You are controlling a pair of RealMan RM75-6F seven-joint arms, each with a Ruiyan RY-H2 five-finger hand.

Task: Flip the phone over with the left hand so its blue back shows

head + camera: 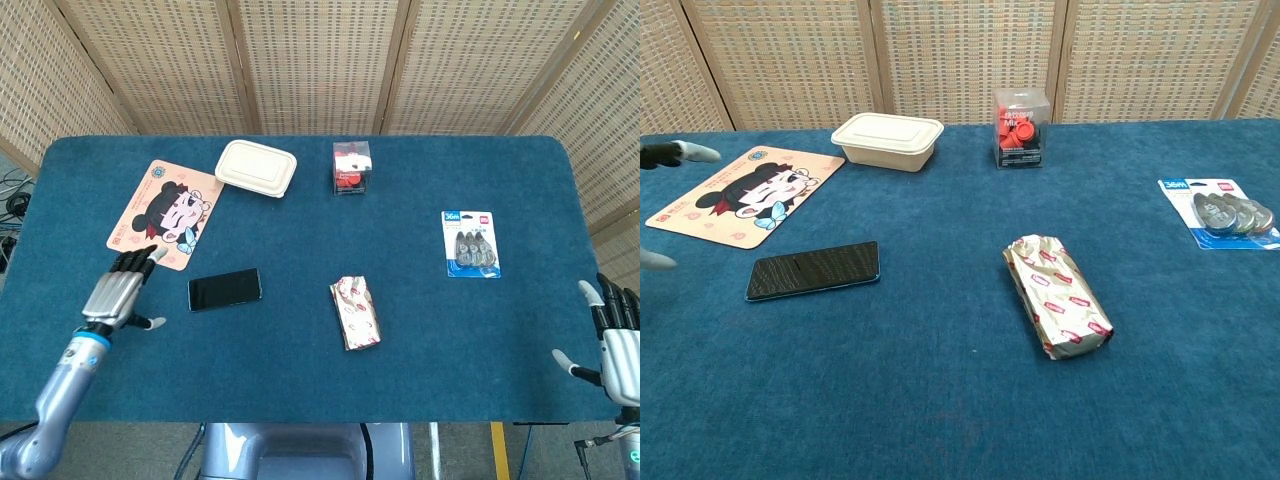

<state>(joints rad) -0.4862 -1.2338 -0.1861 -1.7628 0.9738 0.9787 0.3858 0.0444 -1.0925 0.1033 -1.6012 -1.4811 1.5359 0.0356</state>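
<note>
The left hand (120,291) hovered with fingers spread and nothing held. Just to its right the phone (224,289) lay flat, screen up. It looked thin, stiff and slick; lifting one long edge seemed the surest purchase. Far right, the right hand (615,340) sat empty, fingers apart.
</note>
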